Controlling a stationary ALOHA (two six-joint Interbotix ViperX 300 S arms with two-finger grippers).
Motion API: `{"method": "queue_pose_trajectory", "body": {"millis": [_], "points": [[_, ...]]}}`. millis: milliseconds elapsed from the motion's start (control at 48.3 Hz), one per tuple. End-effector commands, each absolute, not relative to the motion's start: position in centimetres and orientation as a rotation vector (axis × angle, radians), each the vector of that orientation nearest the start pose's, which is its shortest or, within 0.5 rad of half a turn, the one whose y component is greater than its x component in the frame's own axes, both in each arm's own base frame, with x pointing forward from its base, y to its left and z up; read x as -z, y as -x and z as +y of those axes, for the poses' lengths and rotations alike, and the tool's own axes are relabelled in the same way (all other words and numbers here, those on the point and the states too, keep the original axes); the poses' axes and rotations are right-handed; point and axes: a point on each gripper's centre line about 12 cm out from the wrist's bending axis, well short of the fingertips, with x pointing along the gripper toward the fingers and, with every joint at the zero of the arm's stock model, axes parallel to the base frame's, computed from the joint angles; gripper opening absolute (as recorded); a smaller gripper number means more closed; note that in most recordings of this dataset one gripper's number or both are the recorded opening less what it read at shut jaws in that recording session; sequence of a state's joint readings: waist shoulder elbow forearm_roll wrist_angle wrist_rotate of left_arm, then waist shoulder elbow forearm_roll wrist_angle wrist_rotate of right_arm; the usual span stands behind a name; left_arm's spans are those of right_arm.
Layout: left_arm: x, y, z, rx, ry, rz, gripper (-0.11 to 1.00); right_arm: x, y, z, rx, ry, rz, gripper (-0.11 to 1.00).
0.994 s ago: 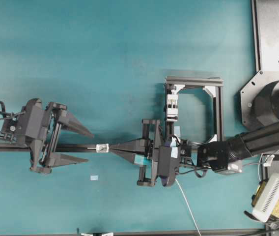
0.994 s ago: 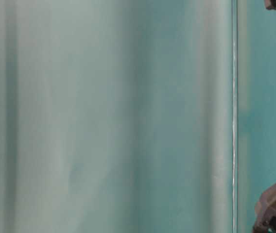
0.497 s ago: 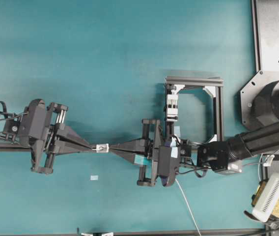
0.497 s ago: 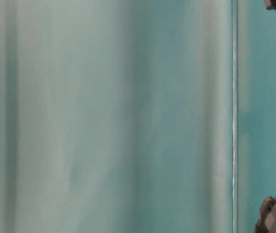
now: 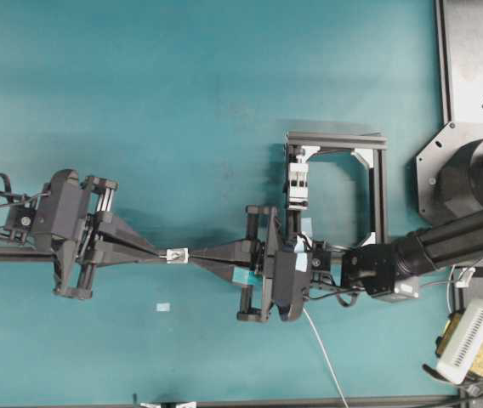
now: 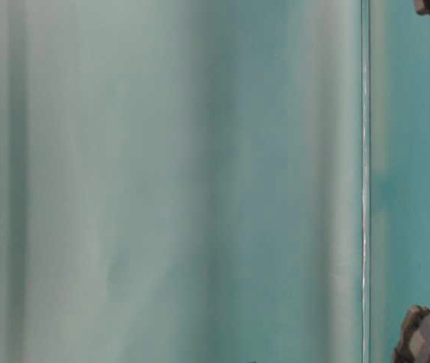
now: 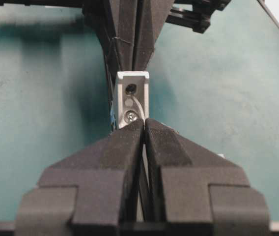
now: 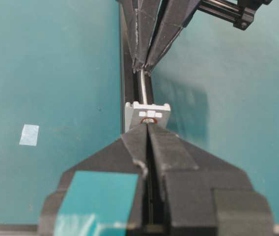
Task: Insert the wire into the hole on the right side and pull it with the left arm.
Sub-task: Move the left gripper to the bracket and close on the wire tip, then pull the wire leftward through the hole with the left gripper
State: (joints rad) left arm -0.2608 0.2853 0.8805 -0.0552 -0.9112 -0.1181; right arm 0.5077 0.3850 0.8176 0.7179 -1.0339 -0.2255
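The small silvery tab [image 5: 175,254] with the hole [image 7: 131,89] stands on a black rail at mid-table, between the two grippers. The thin whitish wire [image 8: 143,83] comes out of the tab's left side and runs into my left gripper [image 5: 161,253], whose plain black fingers [image 8: 149,29] are shut on it. In the left wrist view the wire [image 7: 138,104] curves from the tab [image 7: 131,98] down into the left gripper [image 7: 144,123]. My right gripper [image 5: 193,254], with a teal patch, is shut with its tips [image 8: 148,125] against the tab's right face [image 8: 148,112].
A black frame [image 5: 377,191] with a white clamp block [image 5: 298,183] stands behind the right wrist. A small pale tape scrap [image 5: 163,307] lies on the teal mat. A whitish line [image 5: 322,348] trails toward the front edge. Metal plates and gear fill the right edge [image 5: 471,59].
The left gripper, open a second ago, has closed its fingers on the wire just left of the tab. The right gripper has stayed put against the tab.
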Motion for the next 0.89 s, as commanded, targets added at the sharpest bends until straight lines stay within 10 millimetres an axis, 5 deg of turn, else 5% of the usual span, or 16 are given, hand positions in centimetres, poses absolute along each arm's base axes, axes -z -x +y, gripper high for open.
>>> {"method": "queue_pose_trajectory", "body": {"millis": [0, 186, 435, 870], "points": [[-10.8, -36.7, -9.2, 0.200, 0.120, 0.222, -0.10, -8.5, -36.1, 11.9, 0.123, -0.060, 0.224, 0.03], [-10.9, -36.7, -9.2, 0.201, 0.119, 0.220, -0.10, -8.9, -36.1, 12.0, 0.120, -0.065, 0.216, 0.07], [-10.7, -36.6, -9.2, 0.201, 0.118, 0.229, -0.10, -9.5, -35.9, 12.5, 0.093, -0.083, 0.252, 0.68], [-10.3, -34.8, -9.0, 0.203, 0.105, 0.318, -0.10, -10.2, -34.5, 12.0, 0.085, -0.075, 0.255, 0.69]]}}
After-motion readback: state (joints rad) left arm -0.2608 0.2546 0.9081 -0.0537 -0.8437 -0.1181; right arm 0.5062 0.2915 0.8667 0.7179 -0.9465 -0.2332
